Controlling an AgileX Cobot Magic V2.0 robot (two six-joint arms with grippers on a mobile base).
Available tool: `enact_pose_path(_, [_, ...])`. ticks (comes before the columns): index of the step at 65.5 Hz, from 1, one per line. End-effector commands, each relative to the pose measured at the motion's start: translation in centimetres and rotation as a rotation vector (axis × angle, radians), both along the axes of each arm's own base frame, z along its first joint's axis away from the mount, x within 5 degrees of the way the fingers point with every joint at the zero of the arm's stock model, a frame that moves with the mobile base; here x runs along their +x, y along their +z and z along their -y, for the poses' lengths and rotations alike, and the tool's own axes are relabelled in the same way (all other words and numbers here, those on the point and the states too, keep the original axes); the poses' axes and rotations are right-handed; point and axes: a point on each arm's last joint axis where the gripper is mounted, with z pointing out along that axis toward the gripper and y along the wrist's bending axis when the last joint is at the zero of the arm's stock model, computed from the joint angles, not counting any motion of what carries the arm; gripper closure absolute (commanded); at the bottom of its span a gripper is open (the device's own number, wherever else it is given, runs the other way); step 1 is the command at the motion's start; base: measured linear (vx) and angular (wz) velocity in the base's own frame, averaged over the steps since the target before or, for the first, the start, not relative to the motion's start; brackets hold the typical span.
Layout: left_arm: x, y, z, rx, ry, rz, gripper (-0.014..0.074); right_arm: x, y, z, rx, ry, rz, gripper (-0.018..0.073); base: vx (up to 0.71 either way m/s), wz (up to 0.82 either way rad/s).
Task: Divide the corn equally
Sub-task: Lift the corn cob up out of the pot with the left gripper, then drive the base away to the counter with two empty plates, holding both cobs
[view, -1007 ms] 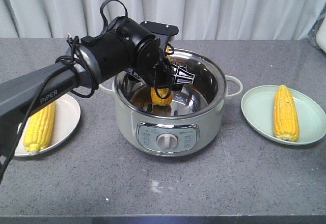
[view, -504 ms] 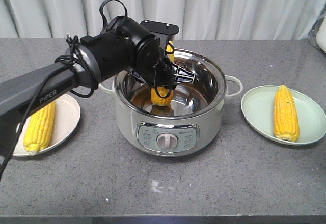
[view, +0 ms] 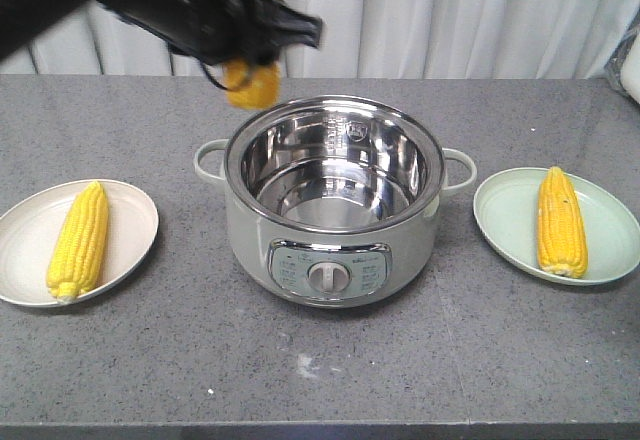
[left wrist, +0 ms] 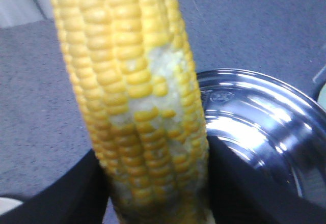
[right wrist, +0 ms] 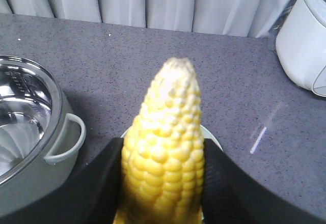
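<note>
Step in hand, as I'm judging it: carrying cobs from pot to plates.

The left tool [view: 246, 45] is pinching the left-held cob [left wrist: 137, 96]. In the left wrist view the dark fingers [left wrist: 239, 183] are pressing on both sides of its lower part. In the front view that arm is showing as a blur, and the cob is hanging roughly upright in the air beyond the pot's back-left rim, touching nothing.

The pot [view: 250, 240] is sitting mid-table with nothing showing in the bowl. The left plate [view: 135, 210] is carrying one cob, the left-plate cob [view: 78, 240], and the right plate [view: 505, 225] is carrying the right-plate cob [view: 560, 222], so it is one each for now.

The right tool [right wrist: 163, 183] is not showing in the front view. Its own camera is showing it clamped on the right-held cob [right wrist: 165, 132], tip pointing away, with a plate rim peeking out just behind it. It is well above the plate's height.

The next move is calling for swinging the left-held cob out over the left plate and tipping it flat on the bare part beside the cob there. Then lowering until it is resting and spreading the fingers. The risk is rolling: cobs are round and the plate is shallow. The right side is needing the same move on its plate, which would be giving two per plate.
</note>
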Motion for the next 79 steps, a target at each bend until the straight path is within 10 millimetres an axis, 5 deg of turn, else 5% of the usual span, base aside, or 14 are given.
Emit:
enact_pose_path(1, [-2.2, 4.9, -3.3, -0.055, 0.044, 0.128, 0.0503, -0.3, 1.6, 0.0, -0.003, -0.010, 0.114, 0.0424, 0.00, 0.00])
enact_pose_path(24, [-5.6, 8.5, -10.3, 0.006, 0.185, 0.186, 0.0500, -0.3, 1.6, 0.0, -0.003, -0.010, 0.114, 0.0424, 0.00, 0.00])
enact_pose_path(56, [-11.5, 3.7, -16.3, -0.029, 0.321, 0.180, 0.0489, -0.3, 1.6, 0.0, -0.003, -0.010, 0.114, 0.0424, 0.00, 0.00])
enact_pose_path(79, [-13.9, 2.6, -17.0, -0.060, 0.334, 0.197, 0.0489, -0.3, 1.6, 0.1, -0.004, -0.010, 0.114, 0.0424, 0.00, 0.00])
